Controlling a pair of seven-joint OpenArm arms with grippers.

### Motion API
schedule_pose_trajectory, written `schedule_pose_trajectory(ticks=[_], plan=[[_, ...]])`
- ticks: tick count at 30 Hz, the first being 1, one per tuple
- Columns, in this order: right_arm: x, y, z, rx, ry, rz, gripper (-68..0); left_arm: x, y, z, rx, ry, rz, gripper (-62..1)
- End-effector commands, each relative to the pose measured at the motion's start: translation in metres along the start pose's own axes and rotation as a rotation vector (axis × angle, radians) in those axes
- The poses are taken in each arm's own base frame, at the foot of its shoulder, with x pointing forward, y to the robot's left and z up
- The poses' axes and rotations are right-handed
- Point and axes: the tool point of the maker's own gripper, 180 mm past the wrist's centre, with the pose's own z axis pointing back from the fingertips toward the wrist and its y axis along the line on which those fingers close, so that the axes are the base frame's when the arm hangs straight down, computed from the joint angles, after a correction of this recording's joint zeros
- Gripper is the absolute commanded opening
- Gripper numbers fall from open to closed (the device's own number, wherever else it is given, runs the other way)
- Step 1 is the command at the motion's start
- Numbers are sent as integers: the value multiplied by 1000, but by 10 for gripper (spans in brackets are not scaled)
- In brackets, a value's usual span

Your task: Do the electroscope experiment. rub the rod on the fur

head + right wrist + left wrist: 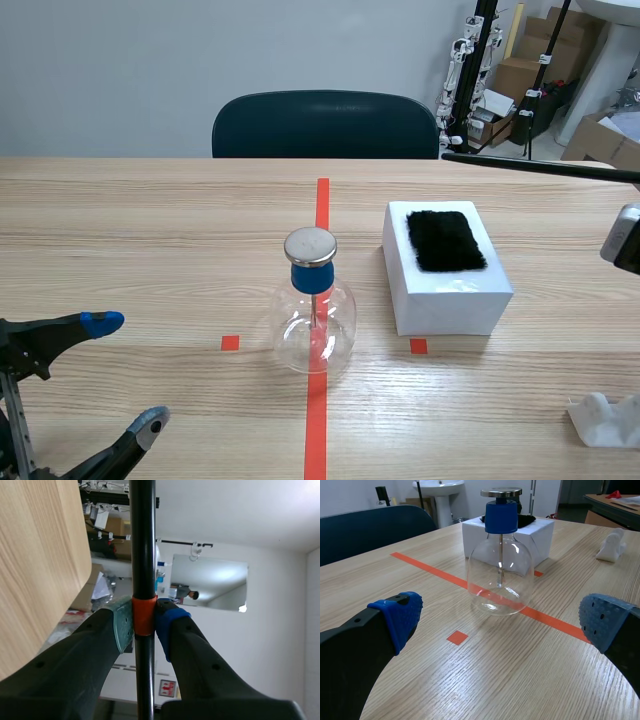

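Wooden table [150,230]: glass flask [340,330], metal stem [314,305] inside; white box [450,295] bearing fur [446,240] at 2 o'clock; left gripper [125,373] wide open, empty; right gripper [144,625] clamps rod [142,540].

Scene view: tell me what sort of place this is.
Probably a robotics lab or workshop. The wooden table has tape marks on it, and to the right of the chair are equipment stands and cardboard boxes.

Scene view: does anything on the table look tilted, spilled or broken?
Nothing stands out. The glass flask stands upright on the tape line, the fur lies flat on the white box, and the right gripper holds the rod.
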Motion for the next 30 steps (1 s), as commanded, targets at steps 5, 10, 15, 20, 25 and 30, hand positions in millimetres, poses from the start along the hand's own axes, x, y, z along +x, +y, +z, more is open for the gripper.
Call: schedule_pose_trajectory(ticks=[5, 10, 15, 20, 25, 30], plan=[[-8, -28, -14, -31, -16, 218, -678, 8, 5, 0, 7, -31, -12, 14], [-11, -25, -15, 4, -28, 324, -678, 8, 5, 0, 7, -31, -12, 14], [-12, -22, -15, 23, -34, 371, -678, 8, 5, 0, 7, -31, -12, 14], [-12, -22, -15, 22, -32, 371, -678, 8, 5, 0, 7, -31, -12, 14], [-10, -21, -14, 24, -43, 371, -678, 8, 5, 0, 7, -31, -12, 14], [-9, -20, -14, 37, -69, 382, -678, 8, 5, 0, 7, -31, -12, 14]])
